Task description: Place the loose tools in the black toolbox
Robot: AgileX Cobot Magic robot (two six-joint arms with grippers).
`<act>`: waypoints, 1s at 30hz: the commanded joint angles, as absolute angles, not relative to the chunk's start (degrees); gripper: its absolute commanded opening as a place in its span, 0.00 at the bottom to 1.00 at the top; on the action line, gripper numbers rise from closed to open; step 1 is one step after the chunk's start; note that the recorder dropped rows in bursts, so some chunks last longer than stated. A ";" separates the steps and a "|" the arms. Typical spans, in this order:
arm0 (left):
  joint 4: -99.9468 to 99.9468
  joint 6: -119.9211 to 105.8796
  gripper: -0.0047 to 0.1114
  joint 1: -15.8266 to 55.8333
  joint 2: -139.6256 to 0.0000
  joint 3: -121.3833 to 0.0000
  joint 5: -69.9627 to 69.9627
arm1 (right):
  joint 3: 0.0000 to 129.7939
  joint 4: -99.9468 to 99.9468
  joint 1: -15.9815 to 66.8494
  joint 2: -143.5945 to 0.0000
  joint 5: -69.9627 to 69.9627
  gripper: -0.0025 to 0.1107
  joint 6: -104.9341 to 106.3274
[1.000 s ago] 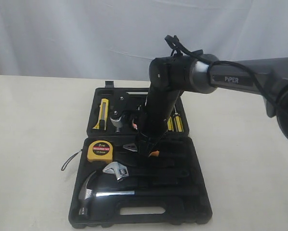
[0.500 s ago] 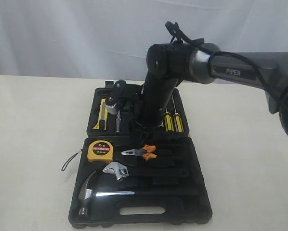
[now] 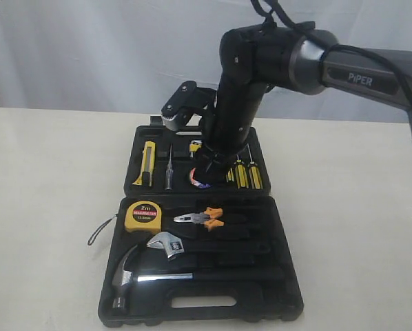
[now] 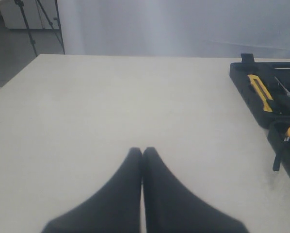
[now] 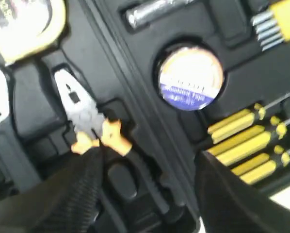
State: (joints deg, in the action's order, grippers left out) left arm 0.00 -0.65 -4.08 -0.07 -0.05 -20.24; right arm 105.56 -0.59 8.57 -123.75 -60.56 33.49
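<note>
The black toolbox (image 3: 278, 293) lies open on the table. The orange-handled pliers (image 3: 200, 219) rest in its near half beside the yellow tape measure (image 3: 143, 216). In the far half lie the utility knife (image 3: 146, 163) and the tape roll (image 3: 198, 181), which the arm partly hides. My right gripper (image 3: 208, 167) hangs above the far half, open and empty. In the right wrist view the right gripper (image 5: 147, 167) spreads over the case, the pliers (image 5: 89, 126) and tape roll (image 5: 190, 77) beyond its tips. My left gripper (image 4: 142, 153) is shut over bare table, beside the toolbox (image 4: 242, 80).
A claw hammer (image 3: 134, 274) and an adjustable wrench (image 3: 166, 244) sit in the near half. Yellow-black screwdrivers (image 3: 247, 176) fill slots in the far half. The cream table (image 3: 47, 193) extends on both sides, with a white curtain behind.
The right gripper has let go of the pliers, which now lie in the near half. It has opened, lifted and drawn back over the far half.
</note>
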 commanded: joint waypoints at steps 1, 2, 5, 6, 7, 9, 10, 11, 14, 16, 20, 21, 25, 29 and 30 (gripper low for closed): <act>0.00 -0.41 0.04 -3.93 0.00 0.00 -19.62 | 105.87 -2.90 8.17 -123.39 -67.89 0.50 34.55; 0.00 -0.41 0.04 -3.93 0.00 0.00 -19.62 | 105.87 -5.00 8.28 -123.39 -69.96 0.50 35.13; 0.00 -0.41 0.04 -3.93 0.00 0.00 -19.62 | 105.87 -9.13 8.28 -123.39 -69.96 0.50 35.16; 0.00 -0.41 0.04 -3.93 0.00 0.00 -19.62 | 105.87 -10.21 8.28 -123.39 -69.96 0.50 35.16; 0.00 -0.41 0.04 -3.93 0.00 0.00 -19.62 | 105.76 -10.60 8.75 -123.01 -69.96 0.50 34.16; 0.00 -0.41 0.04 -3.93 0.00 0.00 -19.62 | 104.61 -9.83 10.70 -122.06 -69.96 0.50 33.65; 0.00 -0.41 0.04 -3.93 0.00 0.00 -19.62 | 104.17 -9.58 11.89 -121.45 -69.96 0.50 33.56; 0.00 -0.41 0.04 -3.93 0.00 0.00 -19.62 | 103.12 -8.34 13.92 -120.47 -69.96 0.50 33.20; 0.00 -0.41 0.04 -3.93 0.00 0.00 -19.62 | 100.74 -3.69 17.46 -118.77 -69.96 0.50 31.52; 0.00 -0.41 0.04 -3.93 0.00 0.00 -19.62 | 98.51 -0.77 19.61 -117.66 -69.96 0.50 30.06; 0.00 -0.41 0.04 -3.93 0.00 0.00 -19.62 | 93.17 0.00 21.80 -115.56 -69.96 0.50 28.31; 0.00 -0.41 0.04 -3.93 0.00 0.00 -19.62 | 91.86 0.00 22.07 -115.27 -69.96 0.50 27.74; 0.00 -0.41 0.04 -3.93 0.00 0.00 -19.62 | 83.88 0.00 22.76 -113.08 -69.96 0.50 26.47; 0.00 -0.41 0.04 -3.93 0.00 0.00 -19.62 | 76.47 0.00 23.14 -110.50 -63.16 0.50 26.22; 0.00 -0.41 0.04 -3.93 0.00 0.00 -19.62 | 74.92 0.00 23.13 -109.85 -60.55 0.50 26.22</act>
